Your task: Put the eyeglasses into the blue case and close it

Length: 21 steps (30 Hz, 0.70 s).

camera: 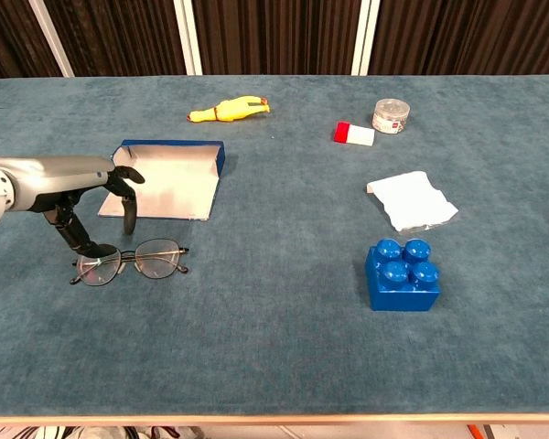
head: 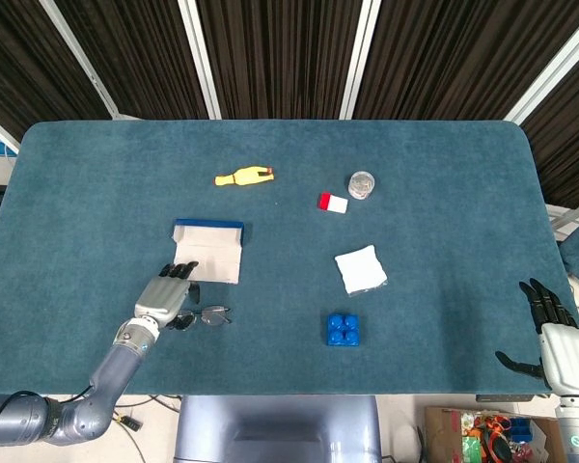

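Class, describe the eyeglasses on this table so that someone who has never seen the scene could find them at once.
Start at the blue case lying open on the left half of the teal table. Just in front of it, toward the near edge, lie the eyeglasses, under the left hand. They are the only thin, clear-lensed wire frame there.

The left hand (head: 164, 299) covers the left end of the glasses (head: 205, 315) in the head view, so that lens and temple are hidden. In the chest view its thumb tip is at the left rim, but contact or grip cannot be told. The right hand (head: 552, 340) is cut by the bottom edge in head view and not seen in chest view. The jar (camera: 391, 116) label is too small to read.
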### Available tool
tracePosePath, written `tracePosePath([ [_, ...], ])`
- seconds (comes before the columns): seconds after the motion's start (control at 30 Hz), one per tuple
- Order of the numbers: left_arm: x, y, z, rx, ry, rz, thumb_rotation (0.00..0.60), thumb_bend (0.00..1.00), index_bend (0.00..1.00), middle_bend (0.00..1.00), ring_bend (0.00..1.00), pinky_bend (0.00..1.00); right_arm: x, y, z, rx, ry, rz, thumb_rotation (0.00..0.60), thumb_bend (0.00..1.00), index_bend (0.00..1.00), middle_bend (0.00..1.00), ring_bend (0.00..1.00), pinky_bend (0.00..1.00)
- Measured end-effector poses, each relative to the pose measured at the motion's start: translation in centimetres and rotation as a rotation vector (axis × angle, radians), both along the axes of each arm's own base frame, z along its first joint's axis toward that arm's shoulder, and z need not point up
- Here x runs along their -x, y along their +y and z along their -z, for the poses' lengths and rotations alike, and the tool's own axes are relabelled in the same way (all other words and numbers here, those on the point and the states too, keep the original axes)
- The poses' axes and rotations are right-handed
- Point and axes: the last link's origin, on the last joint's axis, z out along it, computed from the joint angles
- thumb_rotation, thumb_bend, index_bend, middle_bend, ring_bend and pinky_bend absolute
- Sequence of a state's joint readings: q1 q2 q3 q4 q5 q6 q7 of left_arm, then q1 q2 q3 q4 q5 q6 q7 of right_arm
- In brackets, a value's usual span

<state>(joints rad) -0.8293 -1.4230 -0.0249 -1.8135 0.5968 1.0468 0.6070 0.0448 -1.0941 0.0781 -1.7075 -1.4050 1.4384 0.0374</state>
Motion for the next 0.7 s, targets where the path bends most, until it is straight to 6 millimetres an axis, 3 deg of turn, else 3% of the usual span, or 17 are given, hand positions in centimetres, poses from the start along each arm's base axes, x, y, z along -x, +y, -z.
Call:
tracePosePath([
  [0.5, 0.3, 0.1, 1.1, 0.0, 0.012, -0.007, 0.6, 0.32, 0.53, 0.03, 0.0, 0.0, 0.1, 0.0, -0.1, 0.002, -0.004, 0.002, 0.6, 0.03, 0.02, 0.0, 0.06, 0.19],
  [0.7, 0.3, 0.2, 1.5, 0.001, 0.022, -0.006, 0.6, 0.37, 0.54, 0.04, 0.0, 0.0, 0.1, -0.1, -0.1, 0.001, -0.003, 0.003, 0.6, 0.03, 0.02, 0.0, 0.06, 0.19],
])
